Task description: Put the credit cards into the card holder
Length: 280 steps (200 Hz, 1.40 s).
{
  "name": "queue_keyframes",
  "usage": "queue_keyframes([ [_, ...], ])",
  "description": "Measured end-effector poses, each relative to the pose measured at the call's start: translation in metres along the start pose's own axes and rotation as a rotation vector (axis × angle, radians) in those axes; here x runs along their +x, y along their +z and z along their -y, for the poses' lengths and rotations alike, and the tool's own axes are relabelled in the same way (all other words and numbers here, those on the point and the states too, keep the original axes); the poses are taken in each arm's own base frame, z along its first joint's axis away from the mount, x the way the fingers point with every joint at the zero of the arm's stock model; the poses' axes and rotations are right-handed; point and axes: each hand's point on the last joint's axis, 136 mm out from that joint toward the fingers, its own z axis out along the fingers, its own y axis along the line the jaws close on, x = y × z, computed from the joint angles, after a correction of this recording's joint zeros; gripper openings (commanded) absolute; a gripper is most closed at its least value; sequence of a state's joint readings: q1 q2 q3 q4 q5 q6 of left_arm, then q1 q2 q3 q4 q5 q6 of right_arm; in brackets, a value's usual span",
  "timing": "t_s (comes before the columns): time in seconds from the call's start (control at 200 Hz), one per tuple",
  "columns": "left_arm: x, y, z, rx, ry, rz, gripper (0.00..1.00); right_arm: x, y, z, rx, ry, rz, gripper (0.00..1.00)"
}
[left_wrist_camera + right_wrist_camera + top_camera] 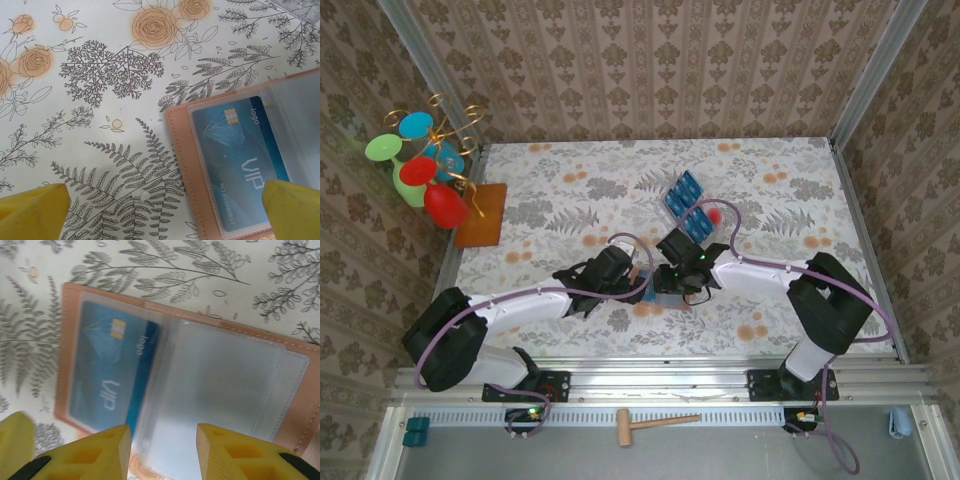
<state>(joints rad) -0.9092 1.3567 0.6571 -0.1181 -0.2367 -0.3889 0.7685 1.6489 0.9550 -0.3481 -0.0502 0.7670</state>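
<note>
**Card holder and claws, wrist and overhead views.**

The card holder [179,150] lies open and flat on the tabletop [570,180], near the middle and toward the near edge, between the two claws. Its cover is a pinkish-tan, leather-like material with a stitched border. Inside are clear, slightly frosted plastic sleeves with pressed seams.

One sleeve holds a blue card [235,150], a glossy rectangle with rounded corners. It bears a gold chip, the small word "logo", large outlined letters "VIP", and a line beginning "NO." whose digits are too small to read with certainty. The neighbouring sleeve [225,385] looks pale grey.

Left claw [163,207]: its smooth yellow fingers [292,210] are spread wide apart. One tip is over the bare cloth and the other over a corner of the holder; contact cannot be told.

Right claw [162,455]: its blocky yellow fingers [100,455] are partly apart above the holder's edge, with clear sleeve showing in the gap.

The tabletop is covered by a white cloth printed with orange roses and grey fern fronds. Farther back and slightly right, more blue cards [683,190] lie beside a red dot [717,213]. At far left lies an orange-brown square mat [483,215].
</note>
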Motion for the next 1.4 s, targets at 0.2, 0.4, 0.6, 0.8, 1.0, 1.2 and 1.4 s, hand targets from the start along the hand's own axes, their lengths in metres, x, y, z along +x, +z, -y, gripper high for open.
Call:
queue_keyframes([
  [0.2,0.001,0.0,0.0,0.0,0.0,-0.001,1.0,-0.009,0.001,0.011,0.035,0.018,0.03,0.39],
  [0.4,-0.002,0.0,0.002,0.008,-0.003,0.009,1.0,-0.015,0.0,0.017,0.048,0.035,0.042,0.4],
  [0.6,0.001,0.002,0.004,0.02,0.0,-0.003,1.0,-0.015,0.0,0.019,0.051,0.039,0.041,0.41],
  [0.8,0.007,0.008,0.007,0.031,0.005,-0.028,1.0,-0.012,0.006,0.022,0.055,0.041,0.027,0.41],
  [1.0,0.005,0.009,0.011,0.054,0.012,-0.019,1.0,-0.008,0.016,0.02,0.042,0.041,-0.001,0.48],
  [1.2,0.004,0.012,0.016,0.068,0.031,-0.015,1.0,-0.011,0.018,0.013,0.003,0.046,0.002,0.52],
  [1.4,0.003,0.013,0.022,0.091,0.053,0.021,1.0,-0.011,0.019,0.01,-0.018,0.064,-0.009,0.52],
])
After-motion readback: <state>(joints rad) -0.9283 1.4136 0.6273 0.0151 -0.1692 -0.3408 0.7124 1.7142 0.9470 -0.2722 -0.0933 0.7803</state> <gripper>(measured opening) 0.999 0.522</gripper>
